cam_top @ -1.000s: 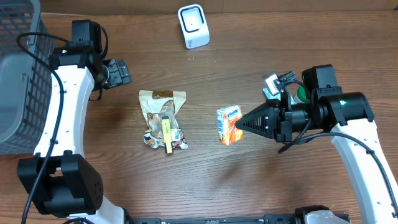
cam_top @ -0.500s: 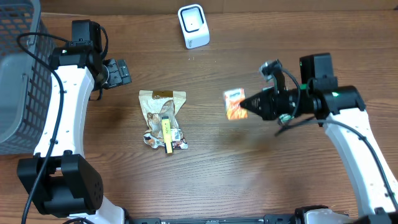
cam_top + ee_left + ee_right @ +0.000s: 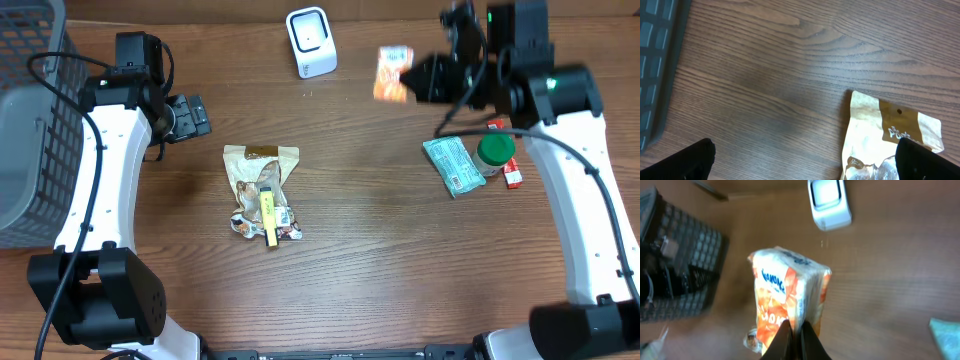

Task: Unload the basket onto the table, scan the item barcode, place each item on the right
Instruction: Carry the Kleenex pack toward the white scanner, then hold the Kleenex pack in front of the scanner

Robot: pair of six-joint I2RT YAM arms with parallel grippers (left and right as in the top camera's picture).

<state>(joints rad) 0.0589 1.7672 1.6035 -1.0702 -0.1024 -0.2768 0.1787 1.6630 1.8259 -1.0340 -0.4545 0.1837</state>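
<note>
Pack (image 3: 393,73): orange, upper right; I see it aloft, right of scanner (image 3: 310,41).
Right gripper (image 3: 410,80): clamped on pack.
Left gripper (image 3: 195,117): spread wide, empty, upper left.

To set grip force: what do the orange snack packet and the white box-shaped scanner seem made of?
The orange snack packet looks like thin printed plastic film, slightly glossy: it creases and bulges where the right gripper pinches it. The white box-shaped scanner seems hard moulded plastic, smooth, with rounded corners.
</note>
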